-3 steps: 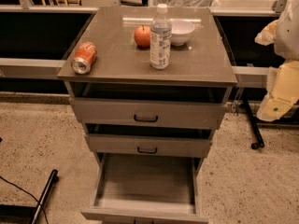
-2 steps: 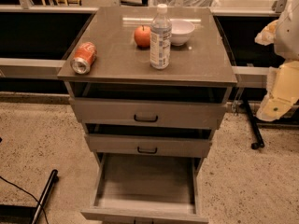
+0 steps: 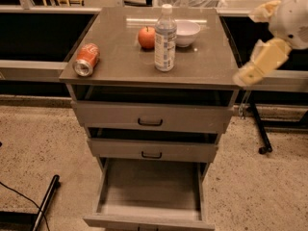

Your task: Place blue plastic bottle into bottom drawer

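The blue plastic bottle (image 3: 165, 38) stands upright near the middle of the cabinet top (image 3: 120, 64), just in front of the apple (image 3: 147, 37) and the white bowl (image 3: 187, 32). A red can (image 3: 86, 60) lies on its side near the top's left edge. Under the top, the bottom drawer (image 3: 149, 189) is pulled open. The gripper (image 3: 249, 72) hangs just off the top's right edge; it is wide open.

Bottle (image 3: 165, 37) on the cabinet (image 3: 120, 64), bottom drawer (image 3: 149, 189) open below.
The bottle stands mid-top, with the apple (image 3: 147, 37) behind-left and the bowl (image 3: 188, 32) behind-right. The can (image 3: 85, 60) lies at the left edge. The gripper (image 3: 244, 76) hangs beside the right edge.
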